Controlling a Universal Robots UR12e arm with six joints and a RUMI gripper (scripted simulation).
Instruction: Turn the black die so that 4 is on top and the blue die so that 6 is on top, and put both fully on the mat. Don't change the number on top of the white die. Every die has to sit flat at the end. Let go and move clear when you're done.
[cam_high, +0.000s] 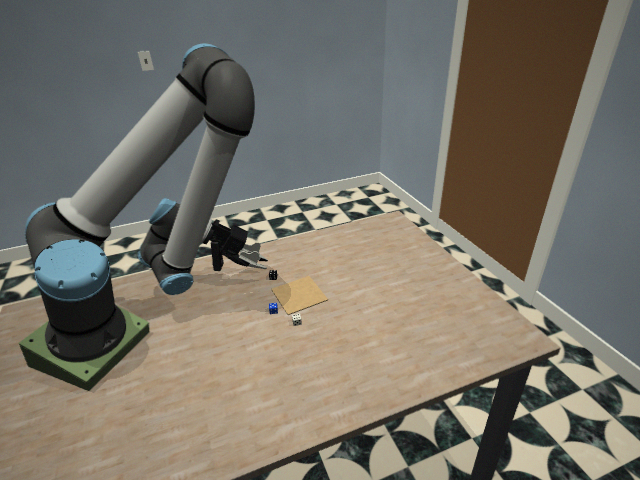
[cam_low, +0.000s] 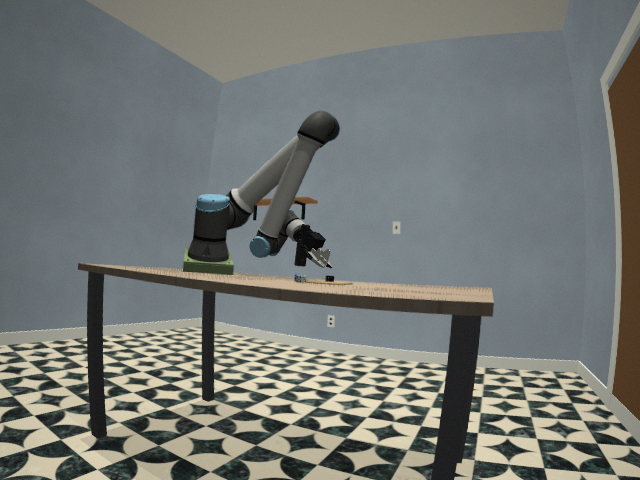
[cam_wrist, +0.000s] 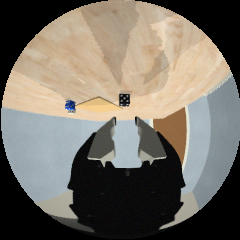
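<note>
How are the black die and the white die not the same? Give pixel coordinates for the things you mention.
The black die (cam_high: 272, 274) (cam_low: 329, 278) (cam_wrist: 124, 100) is black with light dots, but the white die (cam_high: 296, 319) is pale with dark dots. The black die is the one nearer the fingers (cam_high: 266, 263) (cam_low: 330, 266); the white die is farther away, past the blue die (cam_high: 273, 308). Both are little cubes on the table (cam_high: 392, 330) (cam_low: 413, 294), and both are off the mat (cam_high: 305, 293).
</note>
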